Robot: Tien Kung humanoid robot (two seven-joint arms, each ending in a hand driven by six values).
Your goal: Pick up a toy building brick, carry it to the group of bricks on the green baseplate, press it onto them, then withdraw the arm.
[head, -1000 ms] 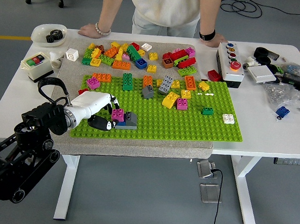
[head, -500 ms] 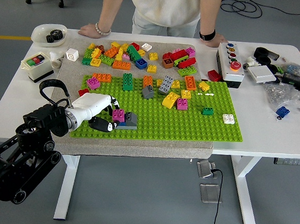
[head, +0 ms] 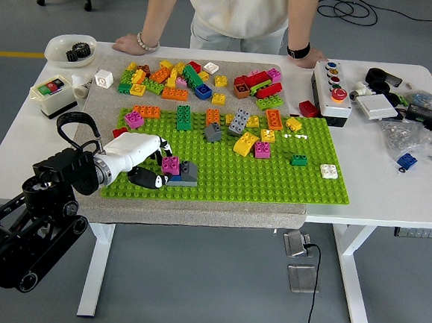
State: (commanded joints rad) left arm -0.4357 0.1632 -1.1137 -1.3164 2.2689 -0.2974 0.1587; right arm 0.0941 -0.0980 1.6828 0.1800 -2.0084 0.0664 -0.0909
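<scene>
Head view shows almost no change over the last second: the left hand (head: 143, 158) has stayed at the near left corner of the green baseplate (head: 274, 177), shifting only slightly, with the arm behind it creeping a little. That stillness suggests the pressing step is under way or just finishing, and withdrawal has not begun.

Its fingers (head: 164, 150) are curled down around a magenta brick (head: 170, 165), one arching over the brick's far side and the thumb (head: 149, 179) lying low along the near side; they appear to pinch or press it, though whether the grip is firm cannot be told. The magenta brick sits studs-up, touching a grey brick (head: 188, 173) on its right, with something blue (head: 171, 178) just beneath. The small group's long axis runs left to right, roughly parallel to the baseplate's near edge.

Loose bricks (head: 185, 77) lie scattered on the far side of the counter (head: 393, 190). A person stands there with both hands (head: 128, 44) resting flat on the counter's edge, touching nothing. No right arm shows.
</scene>
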